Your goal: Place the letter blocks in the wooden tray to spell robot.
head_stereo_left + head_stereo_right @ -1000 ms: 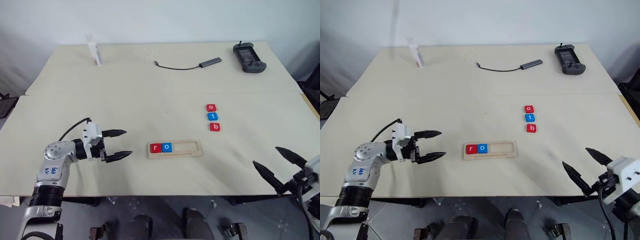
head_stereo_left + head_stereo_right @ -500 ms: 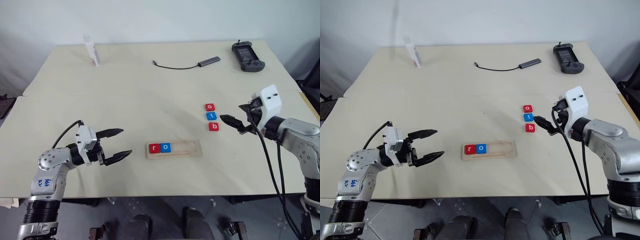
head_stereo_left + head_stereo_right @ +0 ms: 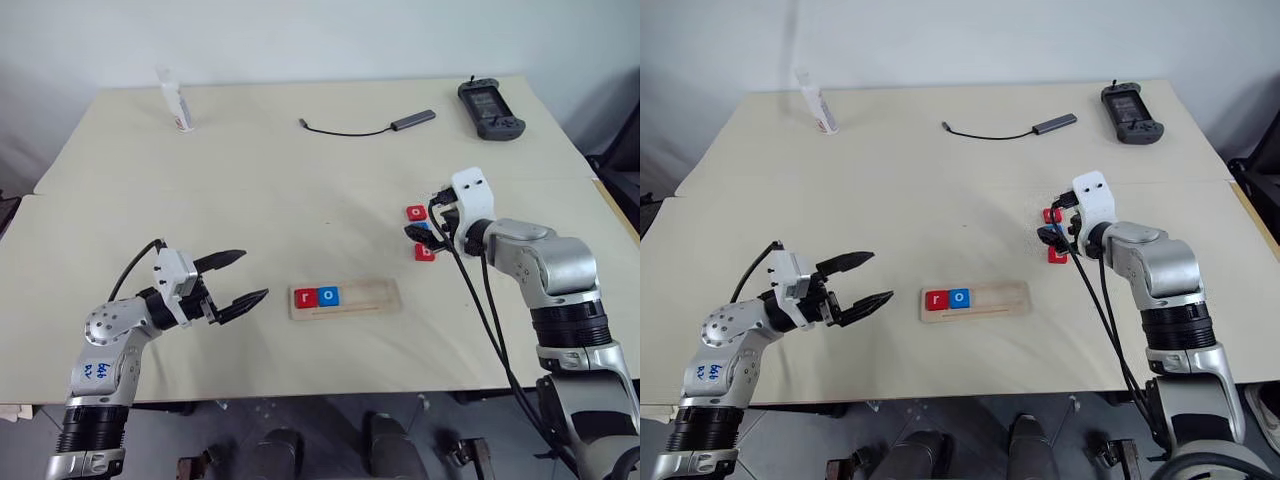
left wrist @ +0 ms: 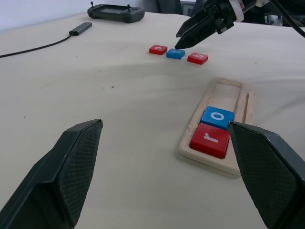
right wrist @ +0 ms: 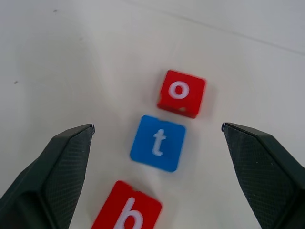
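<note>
Since a second ago the right tool [image 3: 418,231] has swung up from off the near right edge of the bench [image 3: 300,170] to hang over the three loose letter blocks, its black fingers [image 5: 57,167] spread wide and grasping nothing, with the blue t block [image 5: 157,142] lying between them in the right wrist view; the left tool [image 3: 242,278] has stayed over the near left part of the bench, released as well, its two fingers parted and pointing toward the wooden tray [image 3: 345,298]. That tray lies near the middle of the bench toward the near edge, with the red r block [image 3: 305,297] and the blue o block [image 3: 327,296] side by side and touching at its left end and the remainder of its slot bare. Right of it and a little farther off, the red o block [image 5: 180,92], the t and the red b block [image 5: 126,213] lie in a short line, close but apart. Pale cream covers the bench, with a seam crossing it from left to right; a plain light wall stands beyond the far edge. Along the far side sit a small white tube [image 3: 172,98] at left, a dark cable with an adapter [image 3: 365,126] in the middle and a black handheld controller [image 3: 489,106] at right, all well apart from the blocks. Between tray and loose blocks the surface is bare, as is the wide stretch from the left tool to the tray
</note>
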Tool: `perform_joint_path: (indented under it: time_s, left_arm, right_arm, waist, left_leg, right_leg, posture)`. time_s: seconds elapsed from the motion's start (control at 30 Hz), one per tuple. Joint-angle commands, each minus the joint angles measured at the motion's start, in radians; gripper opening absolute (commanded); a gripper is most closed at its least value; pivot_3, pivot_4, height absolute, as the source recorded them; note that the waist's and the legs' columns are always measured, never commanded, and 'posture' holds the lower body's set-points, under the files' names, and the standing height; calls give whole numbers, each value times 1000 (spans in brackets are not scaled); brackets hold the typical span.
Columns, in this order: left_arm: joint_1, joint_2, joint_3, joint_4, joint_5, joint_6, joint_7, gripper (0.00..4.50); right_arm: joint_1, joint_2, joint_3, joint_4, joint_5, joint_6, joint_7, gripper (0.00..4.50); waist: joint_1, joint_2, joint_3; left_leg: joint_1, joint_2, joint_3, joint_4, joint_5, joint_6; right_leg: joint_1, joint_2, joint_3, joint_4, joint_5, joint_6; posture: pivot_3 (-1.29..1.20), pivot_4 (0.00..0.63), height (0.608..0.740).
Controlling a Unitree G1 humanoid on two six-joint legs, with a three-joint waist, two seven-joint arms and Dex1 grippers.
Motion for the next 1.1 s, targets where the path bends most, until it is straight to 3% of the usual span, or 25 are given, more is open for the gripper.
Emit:
perform_joint_path:
  time_s: [0.03,0.33,0.57,0.8,0.9,1.1]
  left_arm:
    - [-3,1,-2,-35,-3,-15,3,4451]
    - [-11,9,-16,-39,-10,-1,-6,4451]
    - [-34,15,-32,-16,-2,-8,-25,4451]
    - [-76,19,-50,3,-6,3,-61,4451]
    - [-89,21,-50,3,-9,8,-65,4500]
    - [-99,10,-60,11,-4,5,-65,4500]
  right_arm:
    - [-32,10,-34,-8,-22,-18,-13,4500]
    - [16,56,-98,-162,-8,165,-97,4500]
    - [136,182,-171,-375,-17,336,-226,4500]
    - [195,257,-161,-365,-60,303,-288,4500]
    - [210,268,-147,-346,-76,285,-294,3844]
    - [220,264,-159,-350,-92,276,-300,1805]
  waist:
    - [-2,0,0]
    - [-1,0,0]
    - [0,0,0]
    - [-2,0,0]
    - [-2,0,0]
    - [-4,1,0]
  left_leg:
    - [0,0,0,0,0,0]
    - [-1,0,0,0,0,0]
    - [-2,0,-1,0,0,0]
    - [-1,0,-1,1,0,0]
    - [-1,0,-1,1,0,0]
    - [-1,0,-1,1,0,0]
  right_leg:
    - [0,0,0,0,0,0]
    - [-1,0,0,0,0,0]
    - [-1,0,-1,1,0,0]
    - [-1,0,0,2,0,0]
    - [-1,0,0,2,0,0]
    - [-1,0,0,2,0,0]
  posture:
    - [0,150,740]
    - [0,150,740]
    - [0,150,740]
    - [0,150,740]
    - [0,150,740]
    - [0,150,740]
